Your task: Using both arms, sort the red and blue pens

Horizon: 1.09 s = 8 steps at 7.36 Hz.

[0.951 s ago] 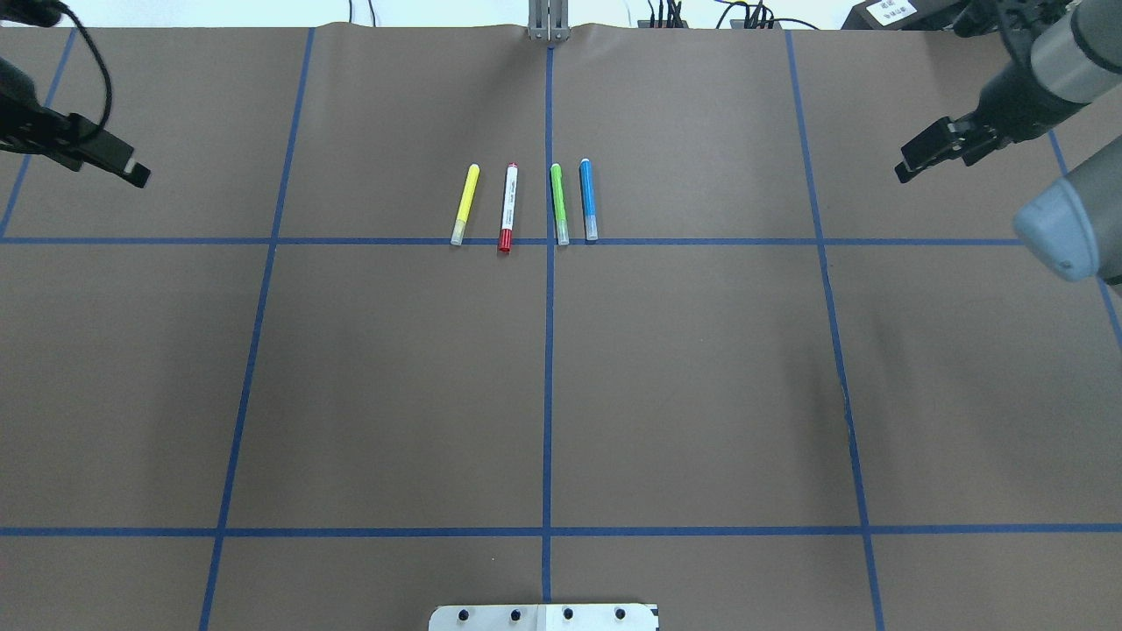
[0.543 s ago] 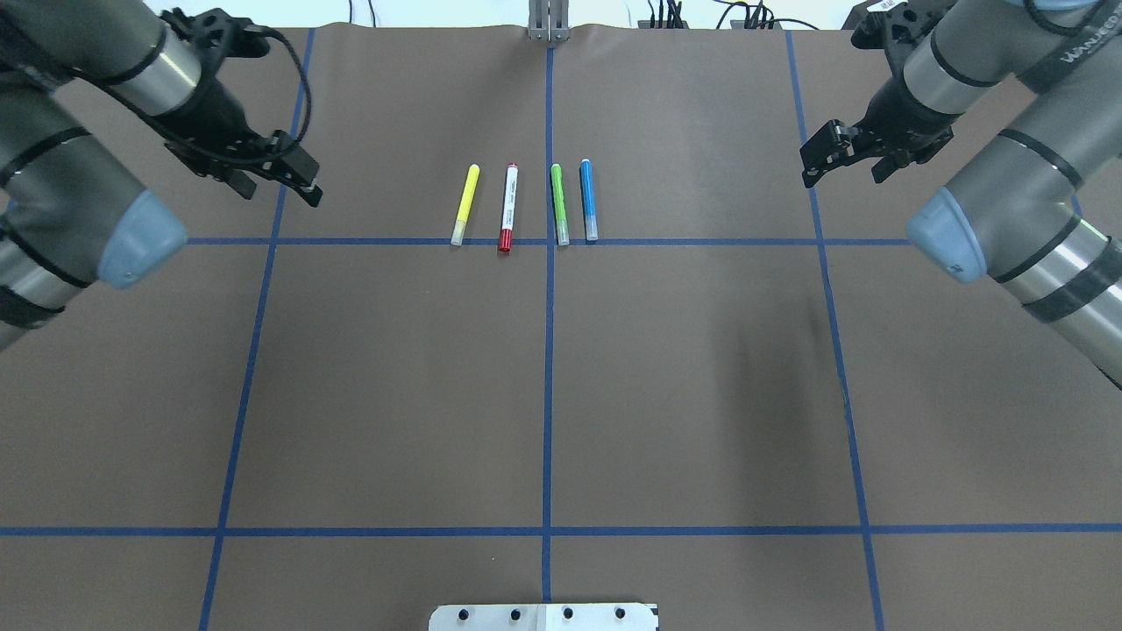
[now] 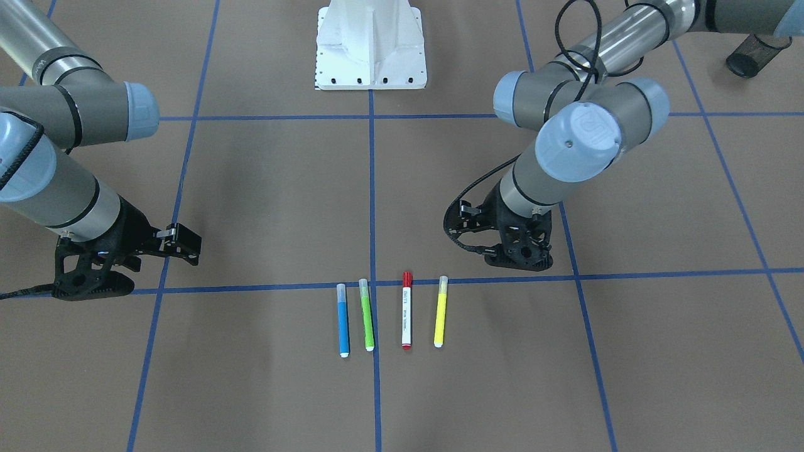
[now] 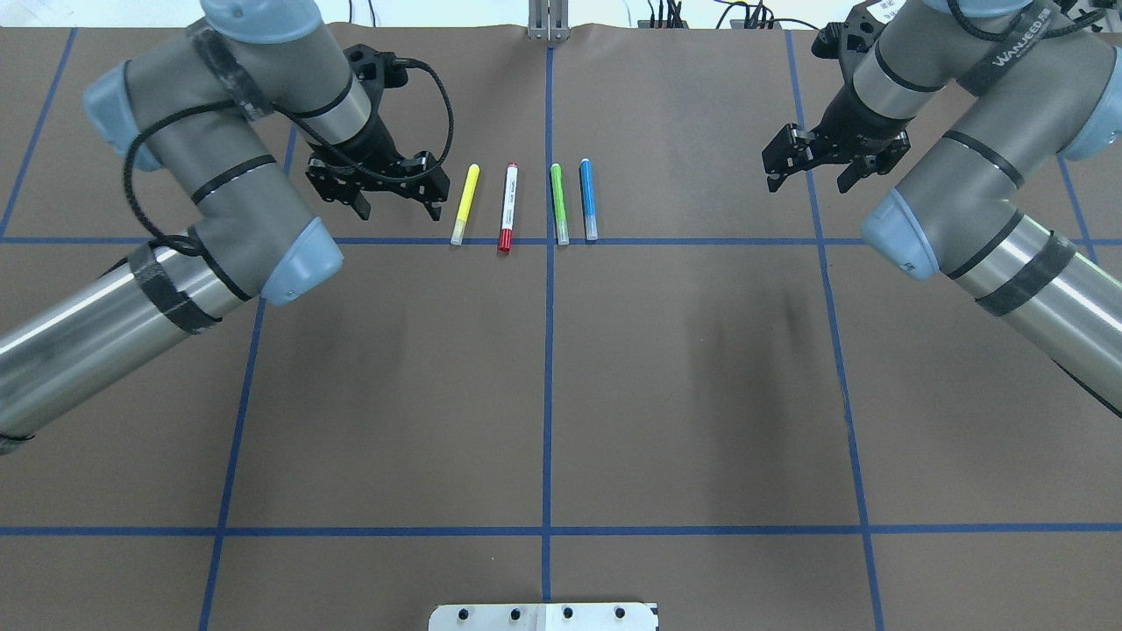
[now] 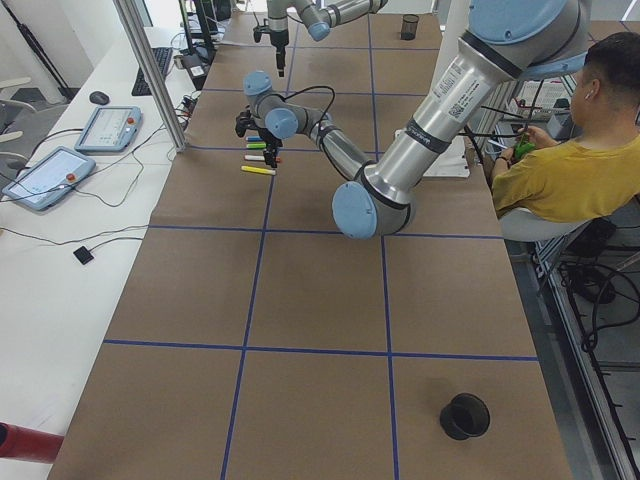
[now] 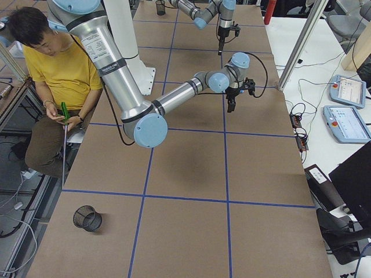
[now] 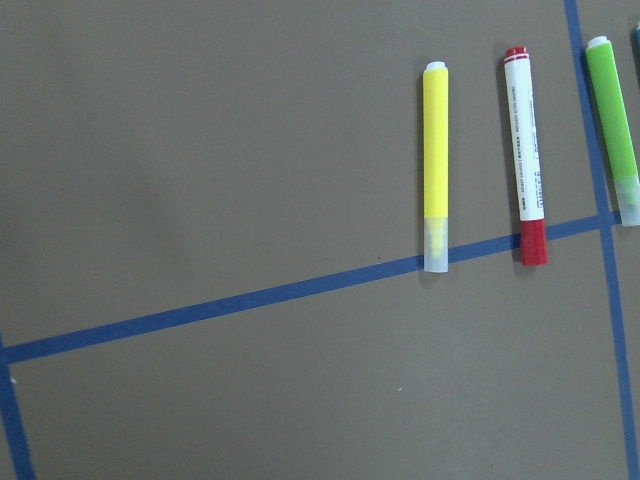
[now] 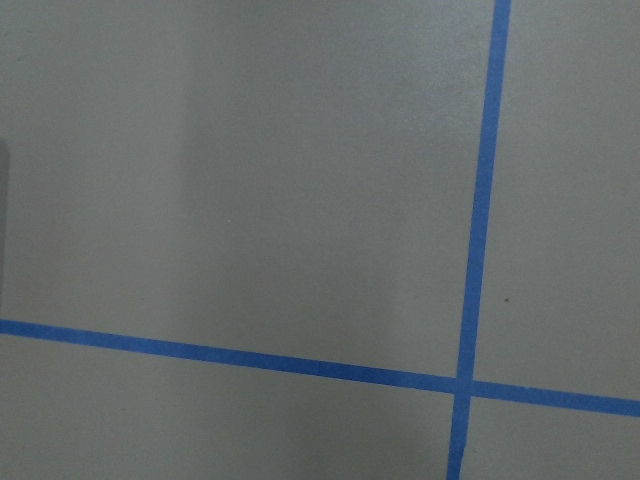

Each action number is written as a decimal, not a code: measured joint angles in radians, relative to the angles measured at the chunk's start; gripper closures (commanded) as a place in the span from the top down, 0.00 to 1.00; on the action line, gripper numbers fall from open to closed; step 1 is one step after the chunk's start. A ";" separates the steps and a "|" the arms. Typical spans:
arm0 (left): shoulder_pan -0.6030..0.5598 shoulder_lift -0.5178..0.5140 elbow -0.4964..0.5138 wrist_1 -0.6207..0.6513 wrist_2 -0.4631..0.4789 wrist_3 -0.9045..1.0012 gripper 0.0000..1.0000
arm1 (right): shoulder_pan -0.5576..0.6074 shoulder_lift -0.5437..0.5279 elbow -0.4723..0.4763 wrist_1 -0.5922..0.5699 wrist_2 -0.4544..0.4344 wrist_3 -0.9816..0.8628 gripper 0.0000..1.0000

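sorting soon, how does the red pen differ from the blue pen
The red pen has a white printed barrel and red cap; the blue pen a blue barrel and clear cap. Overhead, the red pen lies left of the centre tape, the blue pen right. Both lie flat, parallel.

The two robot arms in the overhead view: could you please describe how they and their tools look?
Both the left arm and right arm are grey-silver tubes with light blue round joint caps and black bands; the right one carries printed lettering. A black cable loops along the left arm. The left tool and right tool are black, two-fingered.
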 measured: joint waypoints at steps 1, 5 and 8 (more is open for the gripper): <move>0.018 -0.047 0.088 -0.090 0.026 -0.106 1.00 | 0.000 0.000 -0.002 0.003 0.001 0.005 1.00; 0.069 -0.259 0.428 -0.185 0.078 -0.148 0.88 | 0.002 -0.002 -0.003 0.009 0.001 0.002 1.00; 0.087 -0.299 0.462 -0.053 0.071 -0.004 0.75 | 0.002 -0.002 -0.003 0.009 0.001 0.001 1.00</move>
